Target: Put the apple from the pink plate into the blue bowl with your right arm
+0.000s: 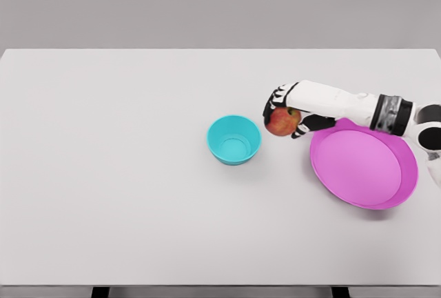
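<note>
The apple [281,122] sits in the right hand [285,113], whose fingers curl around it from above and from the side, so the hand is closed on the fruit. It is off the plate [358,174]: it hangs past the plate's rim at about ten o'clock from the plate's middle, seemingly clear of the desk [110,174], with bare white surface between it and the bowl [234,140]. The bowl stands near, at about eight o'clock from the apple, upright and with nothing in it. The plate is bare too.

The step in hand looks like the carry across to the bowl. To do it well, the hand should keep its grip firm and travel toward eight o'clock until the apple is right over the bowl's middle, not merely over its near rim. The bowl looks light and shallow, so a knuckle or the fruit catching the rim at two o'clock could shove or tip it. Height should be kept until the apple is centred, then lowered so the fruit is close above the bottom before the fingers spread; dropped from higher, a round apple may bounce or roll out. The fingers should open away from the bowl's wall, then lift straight up.

The right forearm reaches in from three o'clock over the plate's far edge. The left arm does not show.
</note>
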You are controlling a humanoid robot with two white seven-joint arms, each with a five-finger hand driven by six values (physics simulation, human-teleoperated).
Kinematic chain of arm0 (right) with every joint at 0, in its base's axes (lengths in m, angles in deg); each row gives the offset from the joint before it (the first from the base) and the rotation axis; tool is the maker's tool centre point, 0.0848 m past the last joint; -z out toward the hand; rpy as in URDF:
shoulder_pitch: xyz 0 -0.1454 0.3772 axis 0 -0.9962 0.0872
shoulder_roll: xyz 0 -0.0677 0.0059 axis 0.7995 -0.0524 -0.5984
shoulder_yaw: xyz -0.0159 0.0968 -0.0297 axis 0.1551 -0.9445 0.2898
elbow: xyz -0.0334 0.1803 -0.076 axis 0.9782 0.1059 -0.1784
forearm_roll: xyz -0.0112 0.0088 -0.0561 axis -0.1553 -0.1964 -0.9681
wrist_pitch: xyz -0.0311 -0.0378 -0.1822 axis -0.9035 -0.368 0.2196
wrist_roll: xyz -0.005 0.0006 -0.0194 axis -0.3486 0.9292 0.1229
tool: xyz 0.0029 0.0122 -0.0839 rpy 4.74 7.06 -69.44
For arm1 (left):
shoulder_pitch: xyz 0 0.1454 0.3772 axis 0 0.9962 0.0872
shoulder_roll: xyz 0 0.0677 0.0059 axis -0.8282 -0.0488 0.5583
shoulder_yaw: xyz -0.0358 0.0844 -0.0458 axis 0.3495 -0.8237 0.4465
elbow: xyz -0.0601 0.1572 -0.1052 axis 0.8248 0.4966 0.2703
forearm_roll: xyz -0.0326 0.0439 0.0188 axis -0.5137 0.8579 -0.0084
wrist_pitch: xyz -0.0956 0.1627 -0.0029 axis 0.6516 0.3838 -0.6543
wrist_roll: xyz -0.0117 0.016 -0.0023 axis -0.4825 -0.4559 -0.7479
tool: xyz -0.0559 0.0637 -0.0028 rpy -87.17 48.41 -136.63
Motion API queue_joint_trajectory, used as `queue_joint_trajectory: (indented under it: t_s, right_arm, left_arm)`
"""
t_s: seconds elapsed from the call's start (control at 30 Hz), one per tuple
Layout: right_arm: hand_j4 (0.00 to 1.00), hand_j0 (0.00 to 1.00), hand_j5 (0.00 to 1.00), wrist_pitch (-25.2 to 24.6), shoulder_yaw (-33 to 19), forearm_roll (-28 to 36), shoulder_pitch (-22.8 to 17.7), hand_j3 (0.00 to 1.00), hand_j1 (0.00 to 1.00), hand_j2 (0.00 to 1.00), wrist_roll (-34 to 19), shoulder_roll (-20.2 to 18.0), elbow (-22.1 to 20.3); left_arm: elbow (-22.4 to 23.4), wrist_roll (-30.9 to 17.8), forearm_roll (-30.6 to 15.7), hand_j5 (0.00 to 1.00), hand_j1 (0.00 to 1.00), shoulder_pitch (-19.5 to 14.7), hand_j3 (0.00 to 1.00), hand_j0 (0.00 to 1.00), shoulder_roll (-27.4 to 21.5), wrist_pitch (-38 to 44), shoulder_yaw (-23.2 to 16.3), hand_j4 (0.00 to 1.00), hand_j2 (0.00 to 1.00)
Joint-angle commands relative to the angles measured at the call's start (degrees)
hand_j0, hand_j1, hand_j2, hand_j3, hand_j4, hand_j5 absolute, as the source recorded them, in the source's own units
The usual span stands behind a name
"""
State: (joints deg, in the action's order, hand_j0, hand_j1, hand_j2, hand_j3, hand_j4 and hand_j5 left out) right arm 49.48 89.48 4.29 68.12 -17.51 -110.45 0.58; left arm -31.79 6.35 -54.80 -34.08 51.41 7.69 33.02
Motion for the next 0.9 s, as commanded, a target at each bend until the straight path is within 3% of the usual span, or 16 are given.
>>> queue_joint_trajectory:
  t_s: [0.0, 0.6, 0.87]
  right_arm:
    - [0.5, 0.5, 0.5, -0.2, 0.6, 0.4, 0.0, 0.5, 0.5, 0.5, 0.0, 0.8, -0.1]
    - [0.5, 0.5, 0.5, -0.2, 5.3, -2.9, 3.5, 0.5, 0.5, 0.5, 0.0, 7.6, 0.1]
    - [0.5, 0.5, 0.5, -0.2, 6.7, -5.0, 4.0, 0.5, 0.5, 0.5, 0.0, 8.2, 0.5]
  left_arm:
    - [0.0, 0.0, 0.0, 1.0, 1.0, 0.0, 1.0, 1.0, 0.0, 0.0, 0.0, 1.0, 1.0]
    - [0.0, 0.0, 0.0, 1.0, 1.0, 0.0, 1.0, 1.0, 0.0, 0.0, 0.0, 1.0, 1.0]
    - [0.0, 0.0, 0.0, 1.0, 1.0, 0.0, 1.0, 1.0, 0.0, 0.0, 0.0, 1.0, 1.0]
